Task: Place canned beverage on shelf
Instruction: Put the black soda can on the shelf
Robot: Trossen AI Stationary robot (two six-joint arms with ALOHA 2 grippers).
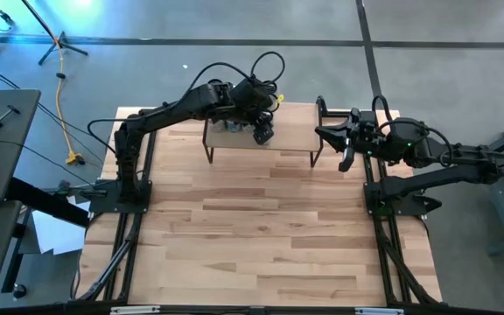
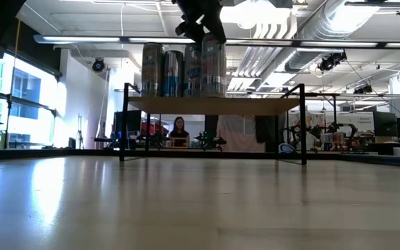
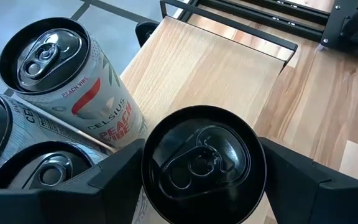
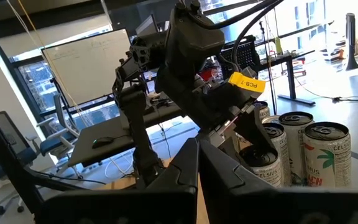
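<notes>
Several canned beverages (image 2: 173,71) stand upright on the left half of the shelf (image 2: 214,105), a light-wood board on black legs at the table's far edge. One is a white Celsius can (image 3: 61,68). The can nearest the shelf's middle (image 3: 204,165) stands between the two fingers of my left gripper (image 3: 204,186), which reaches down at a slant from the left and holds its jaws a can's width apart. My right gripper (image 4: 197,180) hovers shut and level off the shelf's right end (image 1: 326,133), touching nothing. My left gripper has one finger (image 3: 120,171) on each side of the can's upper wall, just under its rim (image 3: 151,146), coming slanting down from above. The can's top hides the inner faces, so I cannot tell whether they touch. The can (image 2: 214,66) stands upright on the shelf board.
The shelf's right half (image 1: 291,140) is bare board. The wide wooden tabletop (image 1: 261,236) stretches toward the near edge between the two arm bases. A person (image 2: 179,128) sits in the room far behind the shelf.
</notes>
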